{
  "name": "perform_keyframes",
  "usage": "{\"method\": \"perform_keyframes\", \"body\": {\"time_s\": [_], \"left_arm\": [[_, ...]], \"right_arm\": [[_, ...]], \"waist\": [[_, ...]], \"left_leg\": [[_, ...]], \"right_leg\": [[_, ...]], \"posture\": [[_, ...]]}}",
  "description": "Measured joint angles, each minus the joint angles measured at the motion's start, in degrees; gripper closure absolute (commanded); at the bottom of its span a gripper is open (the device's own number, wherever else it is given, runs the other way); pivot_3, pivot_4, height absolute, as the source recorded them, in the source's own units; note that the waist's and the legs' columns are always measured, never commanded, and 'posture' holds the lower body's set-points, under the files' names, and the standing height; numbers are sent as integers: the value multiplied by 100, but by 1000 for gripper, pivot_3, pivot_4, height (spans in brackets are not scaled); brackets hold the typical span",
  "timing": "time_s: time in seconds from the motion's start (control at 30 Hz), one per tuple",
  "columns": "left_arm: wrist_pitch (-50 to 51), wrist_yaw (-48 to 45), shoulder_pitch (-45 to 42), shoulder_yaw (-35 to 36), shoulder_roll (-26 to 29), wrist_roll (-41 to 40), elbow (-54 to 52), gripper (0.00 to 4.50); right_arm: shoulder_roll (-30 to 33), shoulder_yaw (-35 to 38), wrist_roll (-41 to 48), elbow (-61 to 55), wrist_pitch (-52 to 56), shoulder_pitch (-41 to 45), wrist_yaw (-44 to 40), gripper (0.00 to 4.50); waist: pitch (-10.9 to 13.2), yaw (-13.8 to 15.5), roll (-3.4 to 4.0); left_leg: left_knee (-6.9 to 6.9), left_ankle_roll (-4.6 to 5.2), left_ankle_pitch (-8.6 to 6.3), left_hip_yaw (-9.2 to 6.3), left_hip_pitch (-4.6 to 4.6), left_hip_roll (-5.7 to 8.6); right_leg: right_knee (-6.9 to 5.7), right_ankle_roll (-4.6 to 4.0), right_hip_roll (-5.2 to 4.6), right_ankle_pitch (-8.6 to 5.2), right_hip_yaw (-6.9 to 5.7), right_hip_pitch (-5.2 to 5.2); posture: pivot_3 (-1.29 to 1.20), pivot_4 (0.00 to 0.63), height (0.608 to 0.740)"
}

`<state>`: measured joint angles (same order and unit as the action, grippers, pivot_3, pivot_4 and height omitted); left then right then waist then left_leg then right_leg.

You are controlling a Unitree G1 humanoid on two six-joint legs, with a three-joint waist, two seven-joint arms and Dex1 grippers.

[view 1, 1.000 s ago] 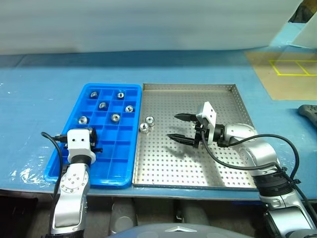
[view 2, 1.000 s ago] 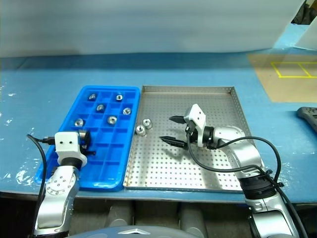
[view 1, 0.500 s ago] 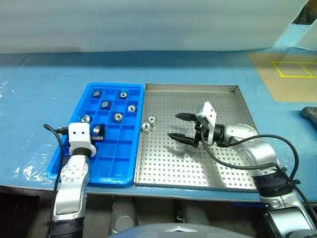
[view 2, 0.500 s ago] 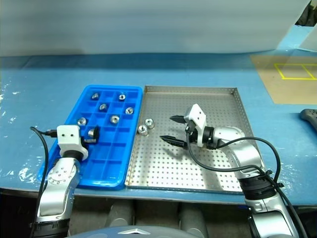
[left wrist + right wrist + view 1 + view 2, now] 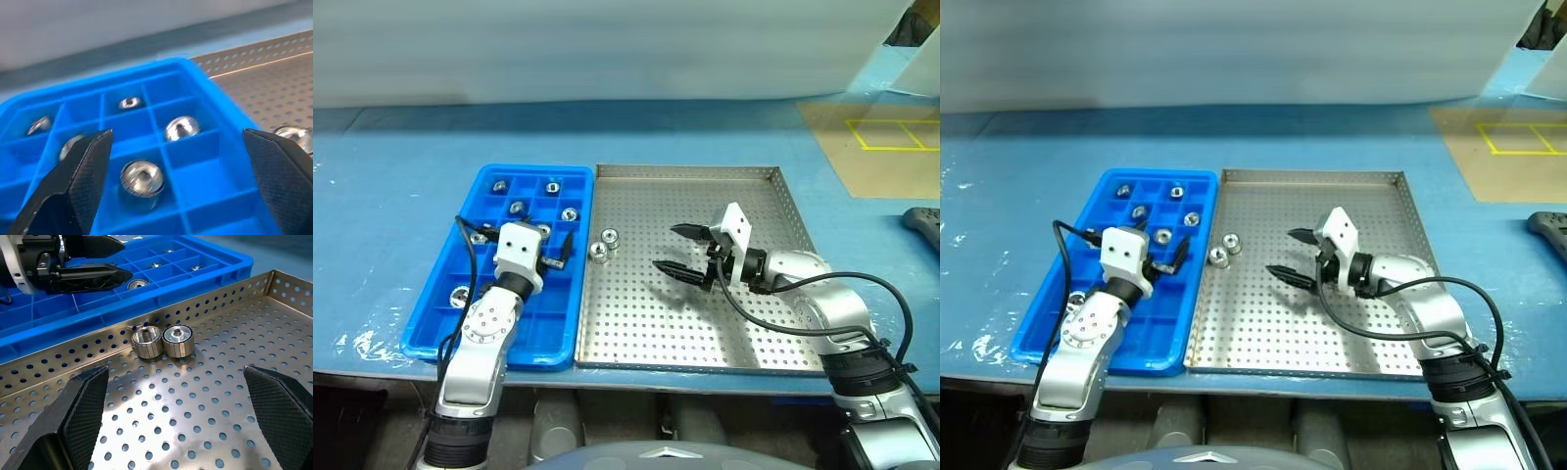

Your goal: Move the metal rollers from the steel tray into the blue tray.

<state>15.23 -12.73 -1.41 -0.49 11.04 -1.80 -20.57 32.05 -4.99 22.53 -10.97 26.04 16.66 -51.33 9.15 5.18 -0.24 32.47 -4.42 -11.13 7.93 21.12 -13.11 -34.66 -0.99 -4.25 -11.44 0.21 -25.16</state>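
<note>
The bright blue plastic compartment tray (image 5: 431,318) holds seven shiny metal rollers (image 5: 517,208), one per cell. My left gripper (image 5: 560,253) hangs over that tray's right-hand cells, jaws spread and empty. Two more metal rollers (image 5: 161,341) lie side by side, touching, against the left rim of the large perforated steel tray (image 5: 764,333), just beside the blue tray. My right gripper (image 5: 680,251) hovers near them, jaws released, nothing held. Recommended procedure: approach one roller only, straddle it squarely, and avoid nudging its neighbour against the rim.
</note>
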Motion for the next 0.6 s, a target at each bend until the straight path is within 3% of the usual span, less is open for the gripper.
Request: {"method": "perform_keyframes", "body": {"time_s": [0.6], "left_arm": [[-615, -1440, -1222, -652, 364, -227, 1117, 44]], "right_arm": [[303, 689, 38, -617, 184, -681, 456, 0]], "waist": [[-1, -302, 1]], "left_leg": [[8, -12, 7, 2, 0, 6]], "right_leg": [[-7, 0, -1, 1, 9, 4]], "posture": [[-162, 150, 740]]}}
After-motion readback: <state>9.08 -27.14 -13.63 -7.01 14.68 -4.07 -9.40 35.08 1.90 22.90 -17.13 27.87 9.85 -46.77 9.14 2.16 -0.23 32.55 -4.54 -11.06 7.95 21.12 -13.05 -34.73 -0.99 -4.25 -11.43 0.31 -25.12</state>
